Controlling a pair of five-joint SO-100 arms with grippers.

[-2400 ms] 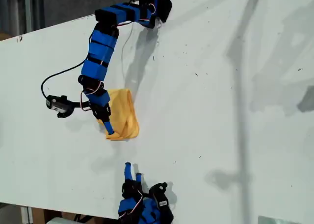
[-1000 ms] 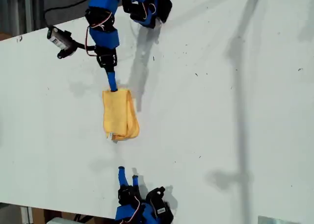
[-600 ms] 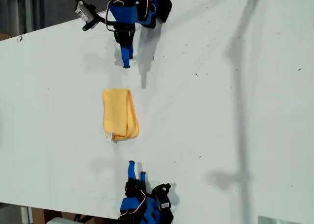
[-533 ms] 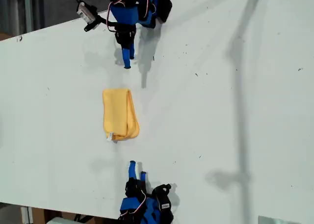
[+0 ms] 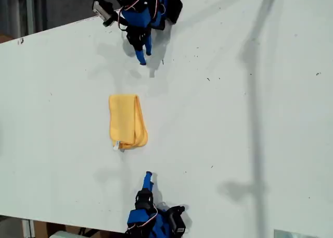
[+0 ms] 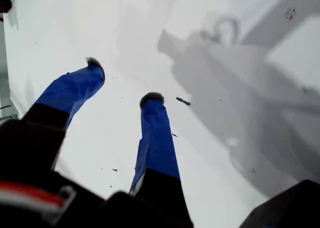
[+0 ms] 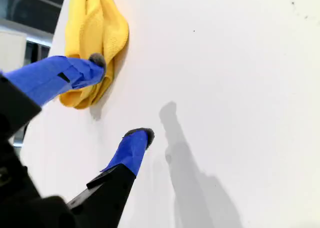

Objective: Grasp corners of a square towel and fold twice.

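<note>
1. First gripper (image 6: 122,81) stands open: its two blue fingers are apart, with nothing but bare white worktop (image 6: 240,153) between them.
2. In the exterior view this gripper (image 5: 144,55) hangs near the worktop's (image 5: 234,118) edge at the top of that view, fingers pointing down toward the cloth and well apart from it.
3. Second gripper (image 7: 120,97) is also open and holds nothing. One blue fingertip (image 7: 97,60) shows in front of the towel (image 7: 95,28), but whether it touches the towel cannot be told from that view.
4. The exterior view shows the second gripper (image 5: 148,176) near the worktop's edge at the bottom of that view, clear of the cloth.
5. The towel (image 5: 126,122) lies flat on the worktop between the two grippers, in the exterior view's left half. It is folded into a compact yellow-orange rectangle running from one gripper toward the other.
6. A small white tag (image 5: 117,145) sticks out at the rectangle's end nearer the second gripper.
7. Grey arm shadows fall on the worktop beside both grippers.
</note>
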